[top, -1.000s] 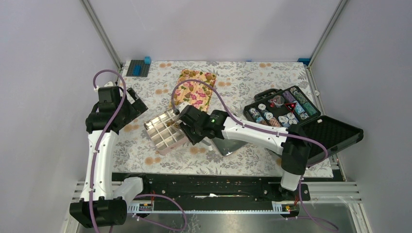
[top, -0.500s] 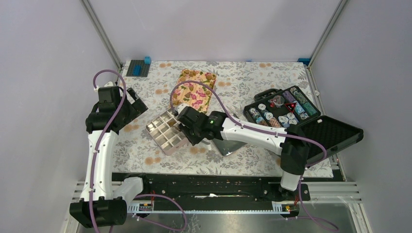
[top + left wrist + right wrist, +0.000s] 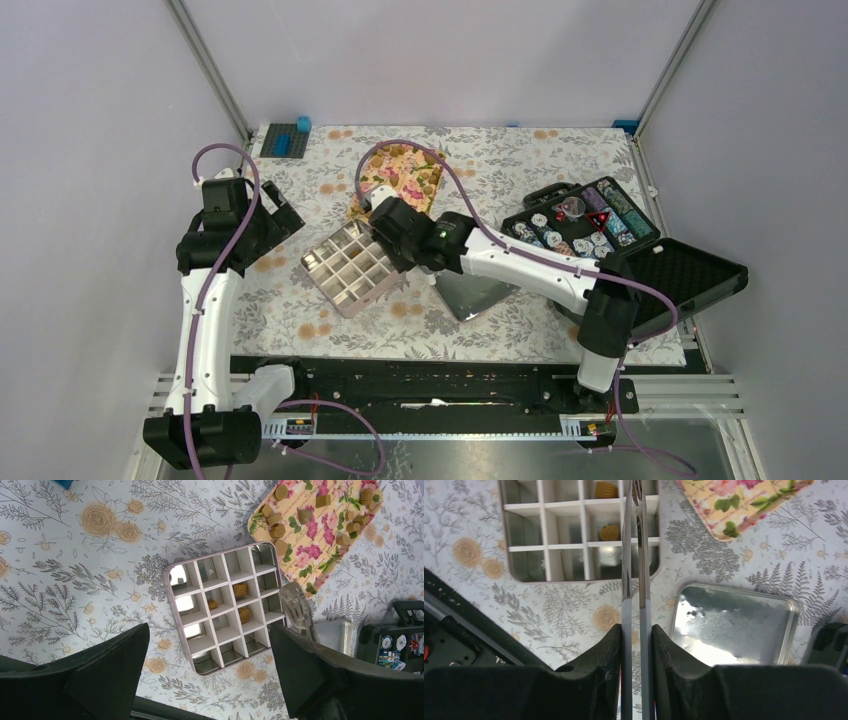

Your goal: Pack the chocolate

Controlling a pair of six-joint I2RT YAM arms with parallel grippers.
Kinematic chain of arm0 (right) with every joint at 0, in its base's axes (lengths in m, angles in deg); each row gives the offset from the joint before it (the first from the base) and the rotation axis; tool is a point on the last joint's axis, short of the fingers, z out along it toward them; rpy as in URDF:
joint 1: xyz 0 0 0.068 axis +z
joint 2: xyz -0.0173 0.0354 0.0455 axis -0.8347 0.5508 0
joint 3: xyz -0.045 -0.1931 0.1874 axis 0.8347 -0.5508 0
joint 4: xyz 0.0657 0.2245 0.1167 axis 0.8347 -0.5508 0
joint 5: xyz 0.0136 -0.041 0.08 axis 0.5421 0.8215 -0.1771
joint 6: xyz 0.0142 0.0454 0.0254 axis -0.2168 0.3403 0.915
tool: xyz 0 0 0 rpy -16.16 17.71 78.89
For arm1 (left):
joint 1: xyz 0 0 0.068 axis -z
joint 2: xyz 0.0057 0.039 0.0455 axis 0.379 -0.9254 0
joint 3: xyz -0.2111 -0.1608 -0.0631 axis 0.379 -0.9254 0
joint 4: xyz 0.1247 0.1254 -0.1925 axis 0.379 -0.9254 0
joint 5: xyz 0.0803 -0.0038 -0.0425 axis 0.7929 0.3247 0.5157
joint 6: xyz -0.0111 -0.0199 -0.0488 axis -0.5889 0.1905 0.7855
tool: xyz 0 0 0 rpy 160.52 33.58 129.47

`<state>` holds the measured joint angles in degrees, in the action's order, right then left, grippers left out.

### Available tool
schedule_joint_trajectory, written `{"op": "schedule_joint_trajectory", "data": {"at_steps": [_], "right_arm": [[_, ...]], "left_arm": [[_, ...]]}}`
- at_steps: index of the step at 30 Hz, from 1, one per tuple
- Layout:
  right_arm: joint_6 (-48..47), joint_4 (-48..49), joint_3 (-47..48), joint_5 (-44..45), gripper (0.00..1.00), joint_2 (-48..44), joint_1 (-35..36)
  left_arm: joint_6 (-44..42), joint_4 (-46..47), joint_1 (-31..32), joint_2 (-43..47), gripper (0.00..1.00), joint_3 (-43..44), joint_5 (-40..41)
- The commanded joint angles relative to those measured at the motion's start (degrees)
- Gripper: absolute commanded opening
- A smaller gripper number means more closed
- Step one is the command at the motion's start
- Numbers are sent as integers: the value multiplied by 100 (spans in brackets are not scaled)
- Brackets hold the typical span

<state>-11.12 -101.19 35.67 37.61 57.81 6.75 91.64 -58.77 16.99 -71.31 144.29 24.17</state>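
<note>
While near tin (image 3: pixel 186 576), right gripper (image 3: pixel 636 640) with tongs (image 3: pixel 626 570)

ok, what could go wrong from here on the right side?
1. The tongs in the right gripper end right by the rim of the tin; swinging toward the tray could snag and shift it.
2. The chocolates on the tray lie bunched near its edges, so a pick might knock neighbours off.

Three chocolates (image 3: pixel 240 588) lie in the one sixteen-cell tin (image 3: pixel 200 642) left of the right gripper (image 3: pixel 636 630), with about a dozen more on the one tray (image 3: pixel 320 535) beyond it.
</note>
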Motion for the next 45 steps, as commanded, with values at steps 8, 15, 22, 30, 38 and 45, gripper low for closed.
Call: {"op": "schedule_joint_trajectory", "data": {"at_steps": [8,15,22,30,38,45], "right_arm": [[-175,231,88,249,33,-104,-739],[-264,276,304,193,43,368,-1017],[-269,291,669,-223,42,925,-1060],[-147,319,649,-829,41,950,-936],[-143,303,894,-1077,39,1111,-586],[-174,231,1215,-740,38,1309,-493]], "left_arm": [[-54,165,-33,111,99,6,30],[-73,166,-33,92,99,11,60],[-114,162,-30,52,99,12,119],[-60,171,-32,-82,99,29,148],[-28,186,-35,-92,99,-4,140],[-81,143,-45,-21,99,25,183]]}}
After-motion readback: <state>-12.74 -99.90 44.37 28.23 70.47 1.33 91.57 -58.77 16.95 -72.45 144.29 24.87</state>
